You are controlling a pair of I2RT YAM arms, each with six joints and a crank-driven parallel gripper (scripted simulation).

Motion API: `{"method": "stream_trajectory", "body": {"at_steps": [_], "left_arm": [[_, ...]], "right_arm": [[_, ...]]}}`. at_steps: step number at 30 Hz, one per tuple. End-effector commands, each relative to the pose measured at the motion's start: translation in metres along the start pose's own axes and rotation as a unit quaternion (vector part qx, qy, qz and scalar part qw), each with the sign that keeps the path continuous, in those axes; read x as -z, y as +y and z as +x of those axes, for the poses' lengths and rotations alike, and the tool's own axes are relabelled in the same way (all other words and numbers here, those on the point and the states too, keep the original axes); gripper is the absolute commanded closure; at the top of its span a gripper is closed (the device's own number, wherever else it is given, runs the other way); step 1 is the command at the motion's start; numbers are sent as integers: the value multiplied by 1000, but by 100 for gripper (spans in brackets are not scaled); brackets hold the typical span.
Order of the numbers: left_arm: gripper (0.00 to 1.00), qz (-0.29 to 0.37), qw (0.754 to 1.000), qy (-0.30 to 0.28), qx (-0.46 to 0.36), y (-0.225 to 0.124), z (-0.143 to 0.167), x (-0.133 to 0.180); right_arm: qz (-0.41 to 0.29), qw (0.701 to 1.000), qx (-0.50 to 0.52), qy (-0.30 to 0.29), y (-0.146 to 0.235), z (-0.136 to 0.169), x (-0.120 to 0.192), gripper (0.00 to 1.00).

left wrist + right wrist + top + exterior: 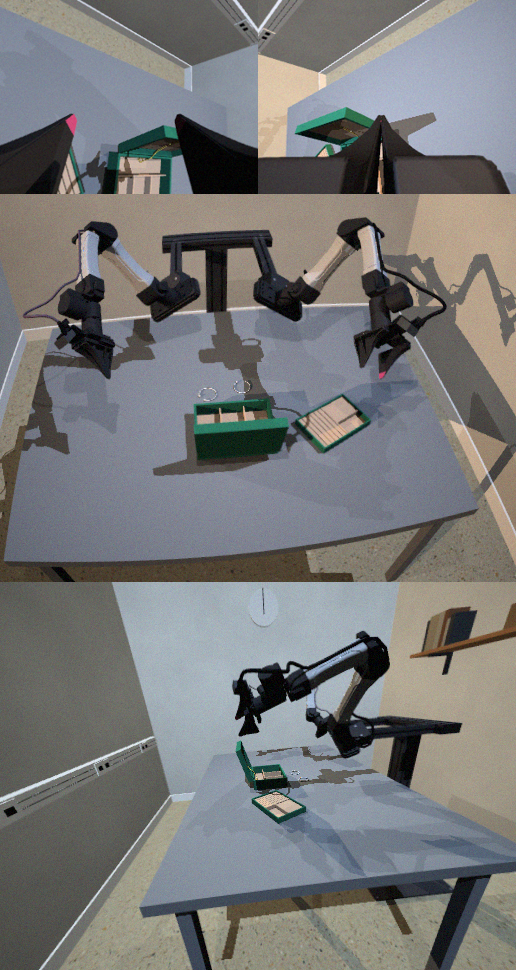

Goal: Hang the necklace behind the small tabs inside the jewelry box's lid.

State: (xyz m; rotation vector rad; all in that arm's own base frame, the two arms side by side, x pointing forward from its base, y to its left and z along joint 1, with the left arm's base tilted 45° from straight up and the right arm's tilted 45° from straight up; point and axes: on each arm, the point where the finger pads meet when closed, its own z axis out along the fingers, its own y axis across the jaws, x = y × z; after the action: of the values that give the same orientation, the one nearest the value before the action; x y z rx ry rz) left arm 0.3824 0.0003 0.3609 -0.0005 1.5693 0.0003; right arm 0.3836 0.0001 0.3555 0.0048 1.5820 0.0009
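Observation:
The green jewelry box point(230, 406) point(272, 783) point(113, 173) point(346, 114) stands upright with its lid point(240, 441) point(242, 754) point(147, 138) raised. The gold necklace point(159, 151) point(350, 130) shows at the lid's inner side; in the left wrist view it slopes down to the compartment beside the lid. Its other side and the tabs cannot be made out. My left gripper point(372, 371) point(243, 726) point(125, 116) is open and empty, above the table on the tray's side. My right gripper point(108, 377) point(381, 117) is shut and empty, in the air well away from the box.
A green-rimmed tray point(348, 436) point(293, 815) point(75, 171) lies beside the box. Two thin silvery rings, one ring point(217, 394) and another ring point(250, 386), lie by the box's open side. A thin curved line runs between box and tray; it is too small to tell what it is.

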Motion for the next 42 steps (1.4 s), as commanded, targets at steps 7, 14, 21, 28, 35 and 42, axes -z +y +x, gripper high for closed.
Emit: {"method": "stream_trajectory", "body": {"at_steps": [7,14,21,28,35,42], "left_arm": [[0,4,1000,-15,1,-4,-14,1],[0,6,1000,-8,2,-5,-8,-1],[0,6,1000,-8,2,-5,-8,0],[0,7,1000,-16,2,-6,-12,0],[0,5,1000,-17,2,-5,-12,1],[0,5,1000,-17,2,-4,-12,1]], "right_arm": [[-8,1000,3,-20,2,-23,8,100],[-4,999,5,-34,0,-29,2,100],[-4,1000,6,-15,0,-9,0,100],[-2,1000,6,-26,0,-19,0,100],[1,1000,6,-16,-1,-8,-1,100],[0,1000,6,-30,0,-19,6,100]]}}
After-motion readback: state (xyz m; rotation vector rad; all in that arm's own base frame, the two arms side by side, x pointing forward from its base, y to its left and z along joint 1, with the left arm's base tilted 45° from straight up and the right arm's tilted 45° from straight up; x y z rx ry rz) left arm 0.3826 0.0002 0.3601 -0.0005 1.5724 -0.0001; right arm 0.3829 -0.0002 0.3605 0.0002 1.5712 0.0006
